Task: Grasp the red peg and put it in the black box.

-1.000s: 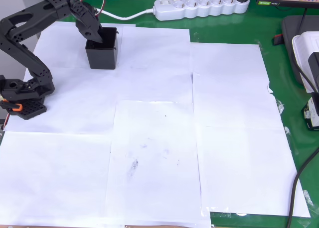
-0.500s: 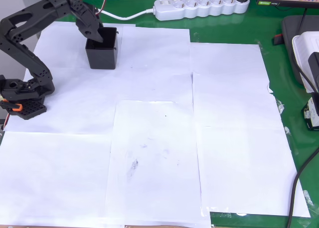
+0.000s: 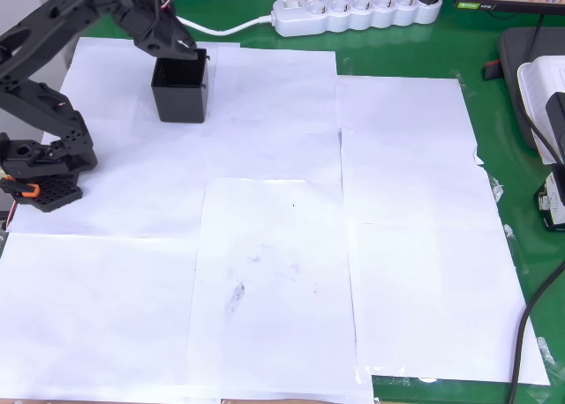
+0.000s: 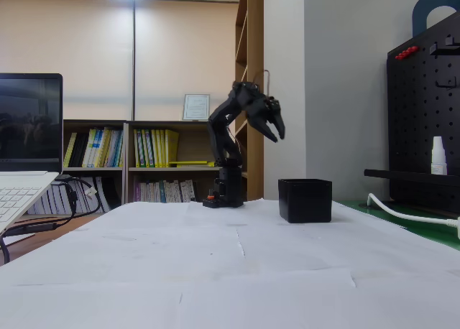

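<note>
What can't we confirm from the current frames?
- Red peg: whether it lies inside the black box. The overhead view shows a dark interior, partly covered by the gripper; in the fixed view the box wall hides the inside.
- Gripper contents: fingers look parted in the fixed view, but a peg that small would be too tiny to tell.

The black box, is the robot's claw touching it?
Apart. In the fixed view the gripper hangs in the air well above the black box, with open wall showing between them.

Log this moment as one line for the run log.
gripper: open, raised above box, nothing visibly held | small square black plastic box: upright on white paper | red peg: not seen | phase: likely after drop
</note>
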